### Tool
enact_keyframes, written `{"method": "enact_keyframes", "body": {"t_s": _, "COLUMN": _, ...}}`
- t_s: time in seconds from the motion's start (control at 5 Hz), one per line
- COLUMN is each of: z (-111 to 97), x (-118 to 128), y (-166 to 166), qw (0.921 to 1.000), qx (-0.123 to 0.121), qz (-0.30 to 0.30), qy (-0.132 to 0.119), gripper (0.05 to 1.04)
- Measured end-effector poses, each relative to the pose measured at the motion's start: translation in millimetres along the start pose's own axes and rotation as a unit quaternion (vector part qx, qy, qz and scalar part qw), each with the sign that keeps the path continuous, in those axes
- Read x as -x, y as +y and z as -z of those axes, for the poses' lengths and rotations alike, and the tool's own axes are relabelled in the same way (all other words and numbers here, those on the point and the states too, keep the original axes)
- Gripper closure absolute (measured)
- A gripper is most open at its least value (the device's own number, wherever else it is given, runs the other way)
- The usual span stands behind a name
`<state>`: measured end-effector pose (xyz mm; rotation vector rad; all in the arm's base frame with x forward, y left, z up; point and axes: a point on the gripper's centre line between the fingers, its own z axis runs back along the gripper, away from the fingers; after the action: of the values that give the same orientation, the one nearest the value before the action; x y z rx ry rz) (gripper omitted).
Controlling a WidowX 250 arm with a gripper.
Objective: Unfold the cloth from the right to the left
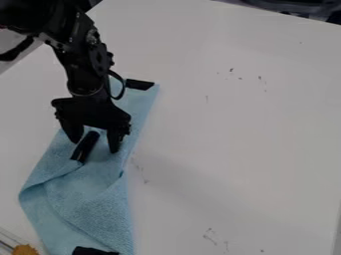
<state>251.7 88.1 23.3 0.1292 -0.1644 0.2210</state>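
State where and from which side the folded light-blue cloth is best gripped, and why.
I would grip the folded light-blue cloth by the black strip between the open fingers of the black gripper, from above, one finger along each long side. The strip is narrow, lies slanted, and seems attached at a corner of the folded layer, so pinching it should lift that layer.

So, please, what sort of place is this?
Probably a robot work or test table: a black robot arm hangs over a blue cloth on a white tabletop with small dark marks.
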Motion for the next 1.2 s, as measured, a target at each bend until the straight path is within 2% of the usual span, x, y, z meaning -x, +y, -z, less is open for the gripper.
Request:
{"method": "enact_keyframes", "body": {"t_s": 0.2, "z": 3.4, "x": 0.7, "y": -0.6, "qw": 1.0, "qx": 0.002, "qz": 0.0, "qy": 0.003, "gripper": 0.138}}
{"method": "enact_keyframes", "body": {"t_s": 0.4, "z": 7.1, "x": 1.0, "y": 1.7, "qw": 1.0, "qx": 0.005, "qz": -0.003, "qy": 0.004, "gripper": 0.296}}
{"method": "enact_keyframes", "body": {"t_s": 0.6, "z": 9.7, "x": 2.6, "y": 4.3, "qw": 0.9999, "qx": 0.007, "qz": -0.004, "qy": 0.009, "gripper": 0.596}}
{"method": "enact_keyframes", "body": {"t_s": 0.8, "z": 11.3, "x": 3.7, "y": 4.6, "qw": 0.9999, "qx": 0.009, "qz": -0.006, "qy": 0.012, "gripper": 0.846}}
{"method": "enact_keyframes", "body": {"t_s": 1.0, "z": 10.9, "x": 2.8, "y": 4.8, "qw": 0.9999, "qx": 0.008, "qz": -0.01, "qy": 0.011, "gripper": 0.983}}
{"method": "enact_keyframes", "body": {"t_s": 1.2, "z": 10.3, "x": 3.2, "y": 5.6, "qw": 0.9996, "qx": 0.006, "qz": -0.026, "qy": 0.014, "gripper": 1.014}}
